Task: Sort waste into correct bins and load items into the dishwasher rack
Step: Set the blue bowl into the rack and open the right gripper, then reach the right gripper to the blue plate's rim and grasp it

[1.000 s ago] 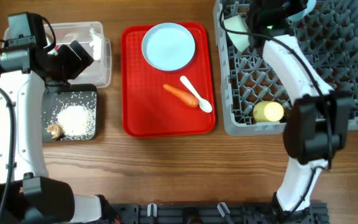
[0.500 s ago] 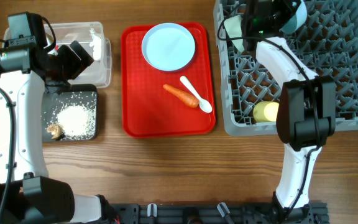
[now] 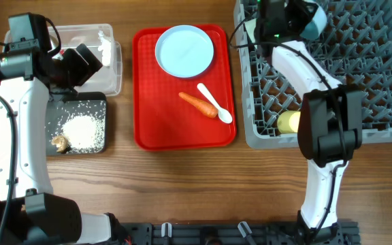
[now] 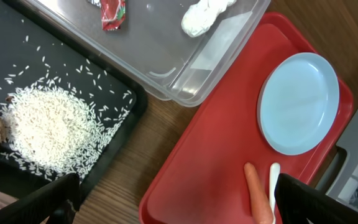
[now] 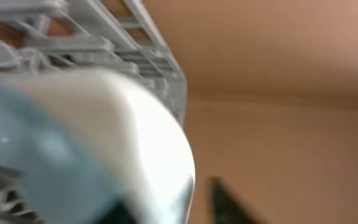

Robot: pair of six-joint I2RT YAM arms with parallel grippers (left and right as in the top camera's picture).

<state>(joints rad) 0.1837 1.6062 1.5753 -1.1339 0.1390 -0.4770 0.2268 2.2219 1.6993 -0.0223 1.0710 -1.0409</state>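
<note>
Dishwasher rack (image 3: 380, 82), a big square of grey plastic lattice with rows of upright pegs, fills the right of the table as it did a second ago, but the right arm (image 3: 305, 68) has swung left across it. The arm's dark elbow now covers more of the round yellow cup (image 3: 288, 122), which lies by the rack's near edge. The right gripper (image 3: 279, 19) sits over the rack's far left corner. Its jaws are partly open, and the wrist view is a blur of pale curved bowl and lattice. The left arm (image 3: 12, 122) has not moved. Its gripper (image 4: 178, 183) is spread wide and holds nothing, hanging above the bins to the left of the flat red serving tray (image 3: 162, 116) with its finely ribbed floor. A clear plastic tub (image 3: 113, 76) holds a crinkled red wrapper (image 4: 112, 14) and a crumpled white paper scrap (image 4: 205, 12). Just nearer is the shallow black tray (image 3: 99, 103), with a heap of white rice grains (image 3: 84, 131) and a brown food scrap (image 3: 60, 142) at its left edge. The smooth round light-blue plate (image 3: 184, 51), orange carrot (image 3: 197, 104) and white plastic spoon (image 3: 213, 102) lie on the red tray as before. A light-blue bowl (image 3: 313, 26) has come into view beside the right wrist, while only a sliver of the pale-green bowl (image 3: 250, 28) shows.
</note>
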